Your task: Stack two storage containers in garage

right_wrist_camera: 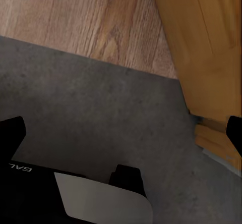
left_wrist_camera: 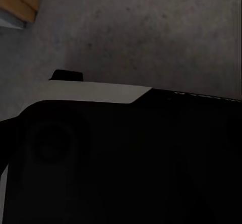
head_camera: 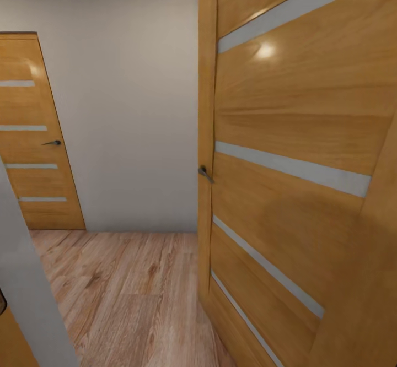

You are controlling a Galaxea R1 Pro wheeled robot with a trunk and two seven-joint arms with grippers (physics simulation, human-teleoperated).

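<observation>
While the robot is in transit, an open wooden door [head_camera: 298, 152] stands just beside it over the threshold where plank floor [right_wrist_camera: 75, 17] meets grey concrete [right_wrist_camera: 101, 113]; neither gripper's state can be told

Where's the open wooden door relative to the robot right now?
In the head view, the open door fills the right side close by, its handle at mid-height on its far edge. A second door, closed, sits in the white wall at far left across the wood-plank floor.

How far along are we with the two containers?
Nothing finished can be confirmed here. In hand: travel, at an open wooden door where wood-plank floor meets grey concrete; the right gripper is open, carrying nothing. Stacking in the garage looks yet to do.
</observation>
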